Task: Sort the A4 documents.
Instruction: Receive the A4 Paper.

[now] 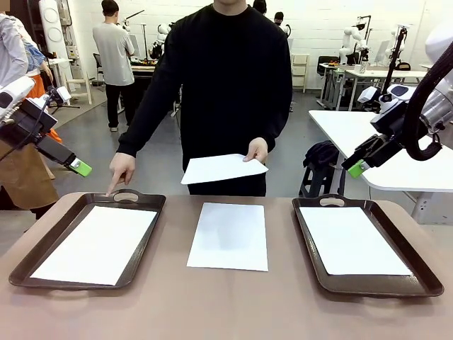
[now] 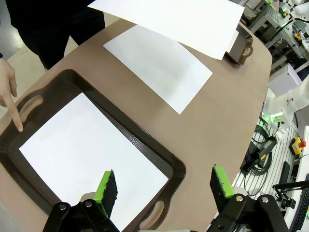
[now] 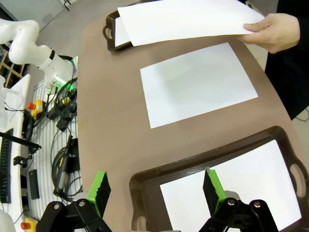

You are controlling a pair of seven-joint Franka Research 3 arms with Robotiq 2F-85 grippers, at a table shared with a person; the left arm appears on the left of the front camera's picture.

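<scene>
Front view: a plain white A4 paper sheet, the middle sheet [image 1: 228, 236], lies flat on the brown tabletop [image 1: 177, 304] with its long axis running from the robot toward the person. Left of it sits a dark brown rectangular tray with handles, the left tray [image 1: 145, 200]. Right of it sits a matching right tray [image 1: 304, 227]. Each tray carries a white sheet.

Above the middle sheet's far edge, the person's holding hand [image 1: 256, 150] keeps another white page, the held sheet [image 1: 221, 168], in the air with its long axis crosswise. The pointing hand [image 1: 122, 170] aims a finger at the left tray's far handle.

The left gripper [image 2: 164, 186] hangs raised to the left of the middle sheet, over the left tray's near end, fingers spread and empty. The right gripper [image 3: 157, 189] hangs raised to the right of the middle sheet, equally spread and empty.

The finger suggests the left tray is the destination. The held sheet lies between the arms, and the left arm is the better placed for that tray.
</scene>
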